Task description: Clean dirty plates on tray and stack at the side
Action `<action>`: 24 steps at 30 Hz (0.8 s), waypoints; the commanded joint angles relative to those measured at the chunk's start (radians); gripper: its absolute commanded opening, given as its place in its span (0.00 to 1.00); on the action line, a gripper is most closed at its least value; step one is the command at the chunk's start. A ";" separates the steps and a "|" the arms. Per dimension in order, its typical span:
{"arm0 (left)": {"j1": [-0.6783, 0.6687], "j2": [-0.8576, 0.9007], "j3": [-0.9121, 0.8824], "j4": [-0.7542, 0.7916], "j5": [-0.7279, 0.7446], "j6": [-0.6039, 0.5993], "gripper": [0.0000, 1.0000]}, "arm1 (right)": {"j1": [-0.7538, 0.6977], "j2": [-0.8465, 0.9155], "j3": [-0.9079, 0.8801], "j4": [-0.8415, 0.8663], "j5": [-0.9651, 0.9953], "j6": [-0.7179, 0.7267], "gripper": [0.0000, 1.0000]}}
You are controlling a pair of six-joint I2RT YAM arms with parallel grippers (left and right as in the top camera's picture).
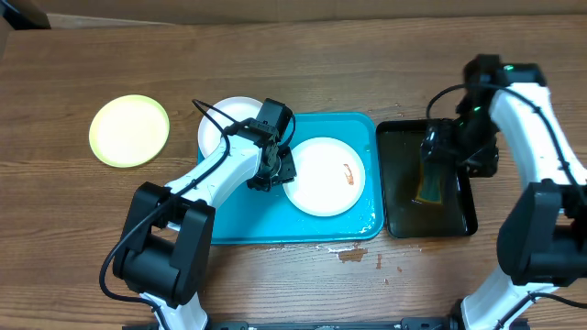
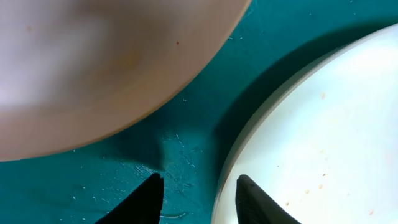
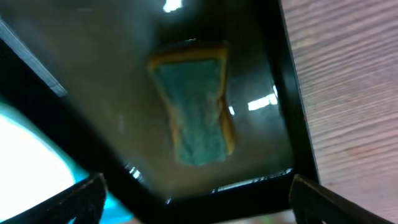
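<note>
The turquoise tray (image 1: 234,215) holds two white plates. One white plate (image 1: 321,179) with a brown-orange smear lies in the tray's right half; another white plate (image 1: 223,124) lies at its back left corner. A lime-green-rimmed plate (image 1: 129,130) sits on the table to the left. My left gripper (image 1: 275,163) is open, low over the tray between the two white plates; its fingers (image 2: 199,196) straddle the rim of the smeared plate (image 2: 323,124). My right gripper (image 1: 438,147) is open and empty above a yellow-green sponge (image 3: 198,118) in the black tray (image 3: 283,81).
The black tray (image 1: 463,215) stands right of the turquoise tray, with wet liquid inside. Small spill marks (image 1: 353,254) lie on the wooden table in front of the trays. A cardboard box corner (image 1: 23,11) shows at the back left.
</note>
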 commanded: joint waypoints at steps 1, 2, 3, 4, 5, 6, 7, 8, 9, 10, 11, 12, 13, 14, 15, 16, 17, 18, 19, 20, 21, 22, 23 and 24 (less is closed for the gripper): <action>-0.003 0.016 -0.006 -0.001 0.010 0.021 0.41 | 0.045 -0.026 -0.086 0.053 0.102 0.069 0.91; -0.003 0.016 -0.006 -0.001 0.010 0.021 0.41 | 0.059 -0.026 -0.119 0.077 0.102 0.069 0.89; -0.003 0.016 -0.006 -0.001 0.010 0.021 0.41 | 0.071 -0.026 -0.152 0.099 0.102 0.069 0.87; -0.003 0.016 -0.006 -0.001 0.010 0.021 0.41 | 0.082 -0.026 -0.185 0.125 0.102 0.069 0.86; -0.003 0.016 -0.006 -0.001 0.010 0.021 0.41 | 0.092 -0.026 -0.219 0.157 0.103 0.069 0.86; -0.003 0.016 -0.006 -0.001 0.011 0.021 0.41 | 0.101 -0.026 -0.251 0.192 0.102 0.069 0.85; -0.003 0.016 -0.006 -0.001 0.010 0.021 0.41 | 0.108 -0.026 -0.280 0.225 0.102 0.069 0.82; -0.003 0.016 -0.006 -0.001 0.010 0.021 0.41 | 0.114 -0.026 -0.305 0.257 0.103 0.069 0.78; -0.003 0.016 -0.006 -0.001 0.010 0.021 0.41 | 0.119 -0.026 -0.328 0.290 0.103 0.069 0.74; -0.003 0.016 -0.006 -0.002 0.010 0.022 0.42 | 0.122 -0.026 -0.350 0.320 0.102 0.069 0.71; -0.003 0.016 -0.006 -0.002 0.011 0.028 0.42 | 0.124 -0.026 -0.364 0.340 0.102 0.069 0.63; -0.003 0.016 -0.006 -0.003 0.011 0.037 0.42 | 0.124 -0.026 -0.374 0.356 0.102 0.069 0.39; -0.003 0.016 -0.006 -0.005 0.010 0.040 0.43 | 0.124 -0.026 -0.378 0.362 0.102 0.068 0.19; -0.003 0.016 -0.006 -0.010 0.010 0.040 0.43 | 0.124 -0.026 -0.378 0.362 0.102 0.068 0.07; -0.003 0.016 -0.006 -0.012 0.010 0.040 0.45 | 0.124 -0.026 -0.377 0.363 0.101 0.068 0.04; -0.003 0.016 -0.006 -0.013 0.010 0.045 0.45 | 0.124 -0.026 -0.375 0.362 0.098 0.061 0.04; -0.003 0.016 -0.006 -0.012 0.010 0.055 0.47 | 0.124 -0.026 -0.373 0.362 0.097 0.060 0.07; -0.003 0.016 -0.006 -0.011 0.009 0.064 0.49 | 0.123 -0.026 -0.370 0.363 0.098 0.060 0.33; -0.003 0.016 -0.006 -0.011 0.005 0.065 0.52 | 0.122 -0.026 -0.367 0.365 0.099 0.060 0.56; -0.003 0.016 -0.006 -0.011 -0.002 0.065 0.53 | 0.122 -0.026 -0.364 0.374 0.099 0.060 0.59; -0.003 0.016 -0.006 -0.012 -0.010 0.065 0.54 | 0.121 -0.026 -0.363 0.383 0.099 0.055 0.64; -0.003 0.016 -0.006 -0.012 -0.016 0.065 0.54 | 0.122 -0.026 -0.362 0.397 0.100 0.053 0.68; -0.003 0.016 -0.006 -0.011 -0.019 0.066 0.54 | 0.121 -0.026 -0.362 0.415 0.108 0.053 0.69; -0.003 0.016 -0.006 -0.011 -0.019 0.065 0.54 | 0.122 -0.026 -0.362 0.429 0.117 0.053 0.69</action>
